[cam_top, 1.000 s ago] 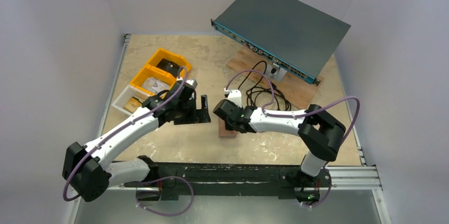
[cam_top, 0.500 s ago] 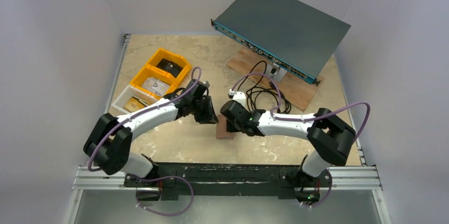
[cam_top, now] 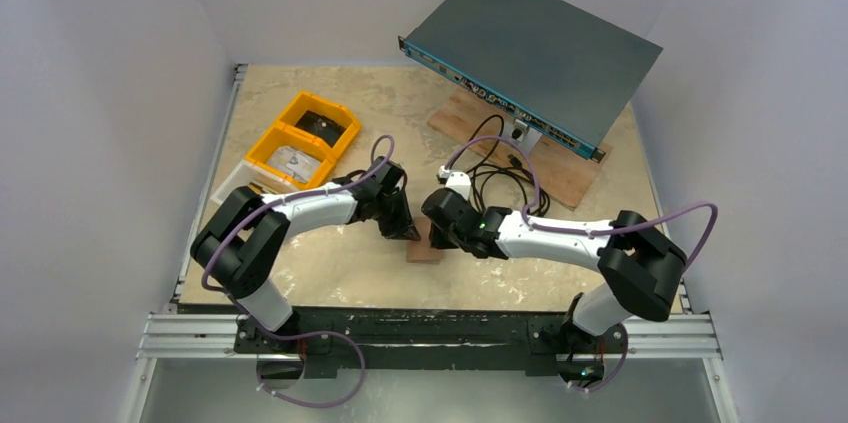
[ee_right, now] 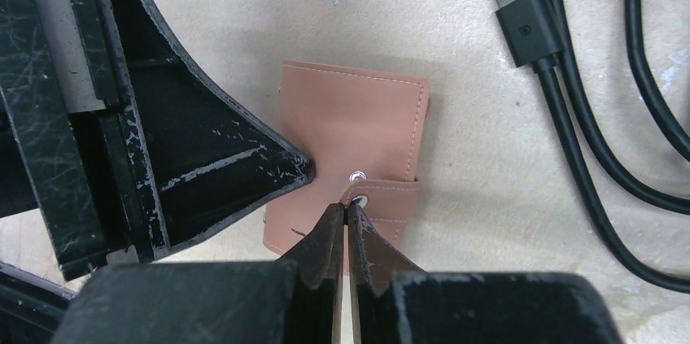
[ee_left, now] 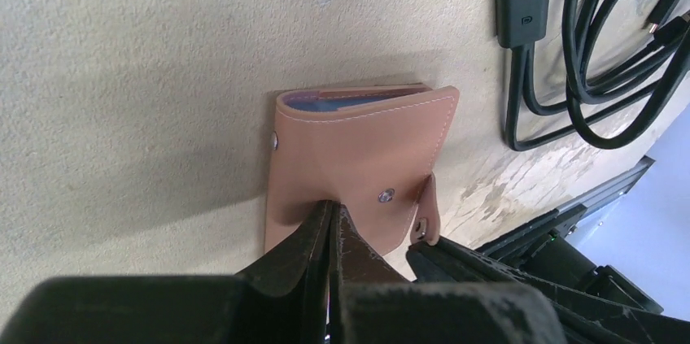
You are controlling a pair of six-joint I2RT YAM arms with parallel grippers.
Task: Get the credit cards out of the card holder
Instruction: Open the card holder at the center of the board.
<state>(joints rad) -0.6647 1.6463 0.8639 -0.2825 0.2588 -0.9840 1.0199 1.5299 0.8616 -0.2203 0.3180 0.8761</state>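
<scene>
The card holder (cam_top: 424, 246) (ee_left: 358, 149) (ee_right: 350, 128), a tan leather wallet, lies folded on the table between both arms. My left gripper (cam_top: 408, 233) (ee_left: 332, 210) is shut, and its joined tips press on the holder's face beside the snap stud (ee_left: 386, 194). My right gripper (cam_top: 436, 236) (ee_right: 346, 207) is shut on the end of the holder's snap tab (ee_right: 382, 198), which is lifted off the stud. A bluish strip (ee_left: 350, 104) shows inside the holder's far edge. Whether it is lining or the credit cards I cannot tell. Otherwise the cards are hidden.
Black cables (cam_top: 500, 181) with a USB plug (ee_left: 521, 2) (ee_right: 525, 10) lie just right of the holder. Yellow bins (cam_top: 334, 143) and a white bin (cam_top: 228, 186) stand at the left. A grey rack unit (cam_top: 530, 48) rests on a wooden board (cam_top: 570, 171) at the back right.
My left arm swung right from beside the bins to the holder, and its jaws went from wide open to shut. The right gripper stayed shut at the holder.
</scene>
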